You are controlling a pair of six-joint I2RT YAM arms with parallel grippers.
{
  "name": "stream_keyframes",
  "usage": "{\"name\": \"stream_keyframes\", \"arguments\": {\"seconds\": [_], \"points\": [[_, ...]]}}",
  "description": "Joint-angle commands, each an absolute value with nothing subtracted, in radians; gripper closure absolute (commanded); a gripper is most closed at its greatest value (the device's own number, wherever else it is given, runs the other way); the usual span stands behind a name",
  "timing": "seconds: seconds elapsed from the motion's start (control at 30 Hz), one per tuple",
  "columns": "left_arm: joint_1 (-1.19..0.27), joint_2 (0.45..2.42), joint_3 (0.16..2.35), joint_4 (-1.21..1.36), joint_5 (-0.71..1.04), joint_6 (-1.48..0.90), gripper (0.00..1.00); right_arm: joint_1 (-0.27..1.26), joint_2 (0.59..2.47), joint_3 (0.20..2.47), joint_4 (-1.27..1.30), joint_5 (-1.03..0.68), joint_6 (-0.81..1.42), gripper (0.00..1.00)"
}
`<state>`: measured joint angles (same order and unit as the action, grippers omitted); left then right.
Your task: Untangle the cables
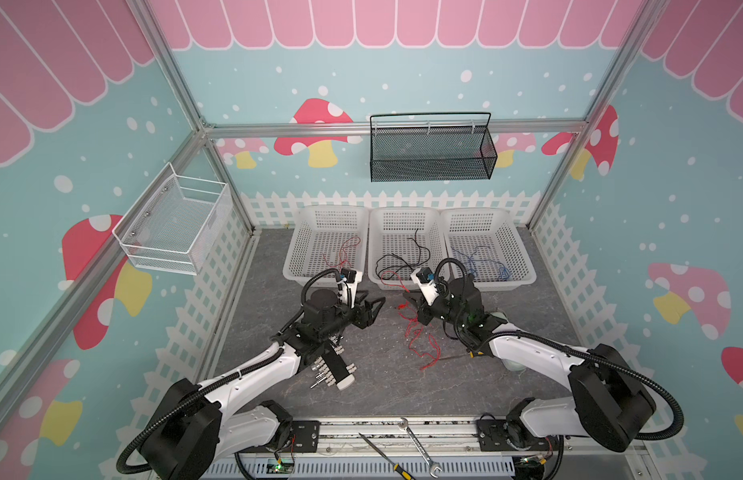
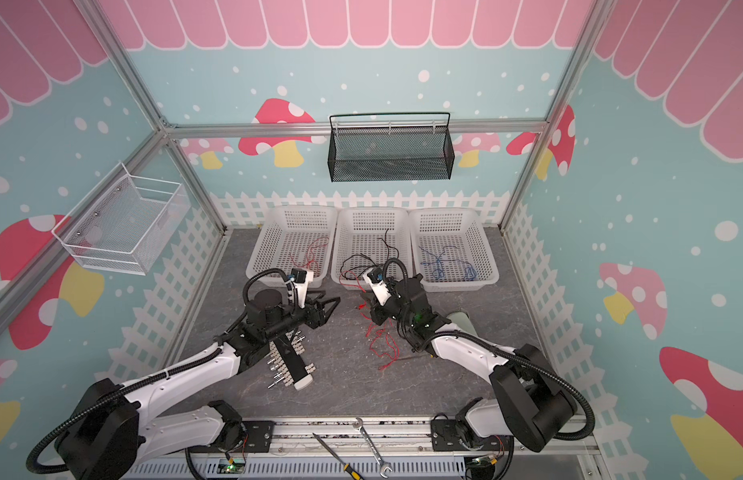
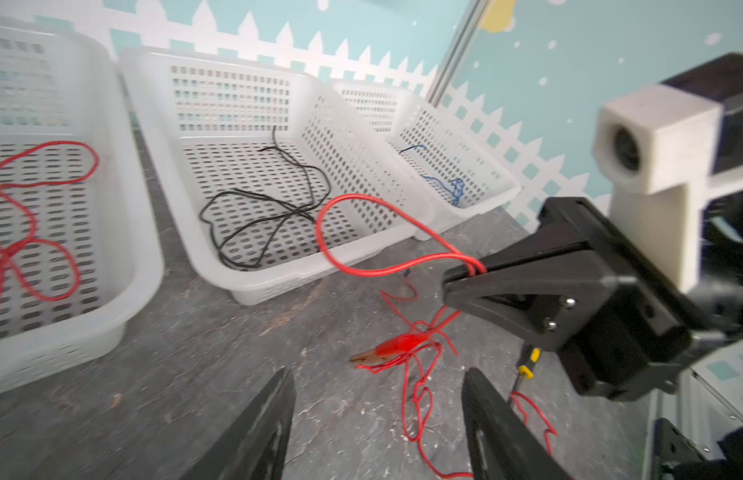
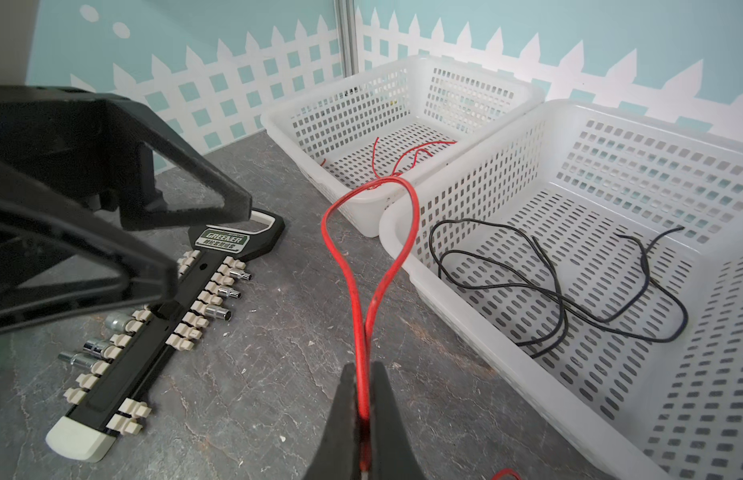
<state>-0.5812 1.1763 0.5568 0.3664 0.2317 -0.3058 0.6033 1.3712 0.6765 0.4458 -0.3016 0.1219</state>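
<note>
At lower centre the right pincer (image 4: 363,374) pinched a raised loop of thin red cable (image 4: 415,208), its tangle trailing on the grey bench (image 4: 257,395), likely presenting it to the wide, empty left pincer (image 3: 378,376).

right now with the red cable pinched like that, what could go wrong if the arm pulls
1. The right gripper is shut on the red cable, whose rest lies tangled on the table beside a clip and a screwdriver; a pull may tighten the tangle or drag the screwdriver.
2. Its loop stands by the middle basket's rim, with the black cable inside; it might catch there.
</note>
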Motion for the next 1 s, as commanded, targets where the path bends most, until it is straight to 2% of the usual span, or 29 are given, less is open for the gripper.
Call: {"name": "stream_keyframes", "arguments": {"seconds": [0.0,0.4,0.7,0.87,0.97], "points": [[-0.597,1.216,0.55,0.531,0.285,-0.37,0.36,0.608,1.382,0.7,0.508,-0.368,0.125,0.98],[-0.606,1.42,0.575,0.897,0.315,-0.559,0.36,0.617,1.383,0.697,0.552,-0.402,0.141,0.98],[-0.615,1.492,0.619,0.977,0.316,-0.602,0.38,0.63,1.387,0.707,0.523,-0.371,0.126,0.98],[-0.629,1.518,0.644,0.948,0.297,-0.586,0.48,0.643,1.391,0.719,0.51,-0.352,0.114,0.98],[-0.638,1.529,0.661,0.928,0.289,-0.573,0.63,0.65,1.394,0.726,0.497,-0.34,0.107,0.98]]}}
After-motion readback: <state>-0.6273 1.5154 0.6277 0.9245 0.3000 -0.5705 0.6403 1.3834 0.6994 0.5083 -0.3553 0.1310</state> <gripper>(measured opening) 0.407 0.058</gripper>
